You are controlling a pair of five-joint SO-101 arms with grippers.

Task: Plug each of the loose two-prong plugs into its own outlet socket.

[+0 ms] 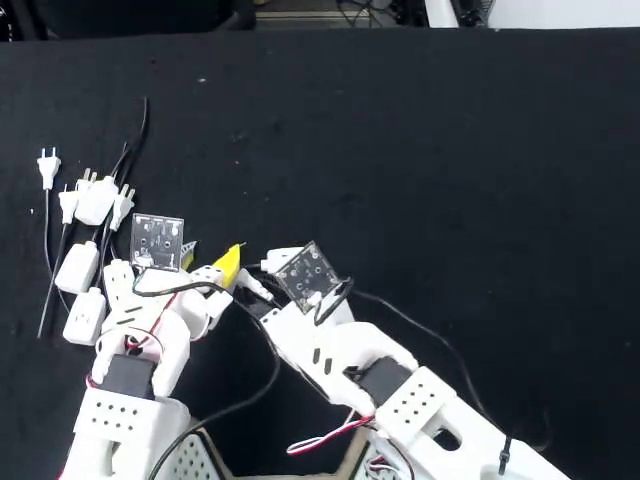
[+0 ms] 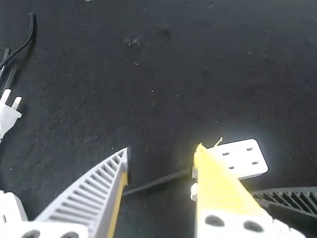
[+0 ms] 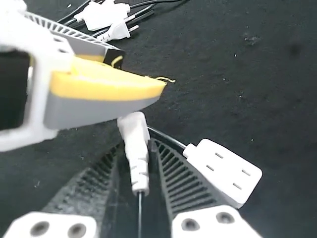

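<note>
High camera steeply down over the black table point(image 1: 450, 150); both wrist cameras low, close, sharing one outlet socket point(image 2: 241, 158).

Gripper point(image 2: 162, 149), half open, above black table point(image 2: 198, 59); white socket block point(image 2: 242, 157) just beside yellow fingertip point(image 2: 204, 162); black cord point(image 2: 153, 183) between fingers; white two-prong plug point(image 2: 7, 114) well apart.

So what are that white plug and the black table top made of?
The plug looks like smooth white moulded plastic: it has a soft sheen and a ridged end. The table top seems to be matte black cloth or felt: no glare, and pale specks like lint cling to it. I can't be sure.
</note>
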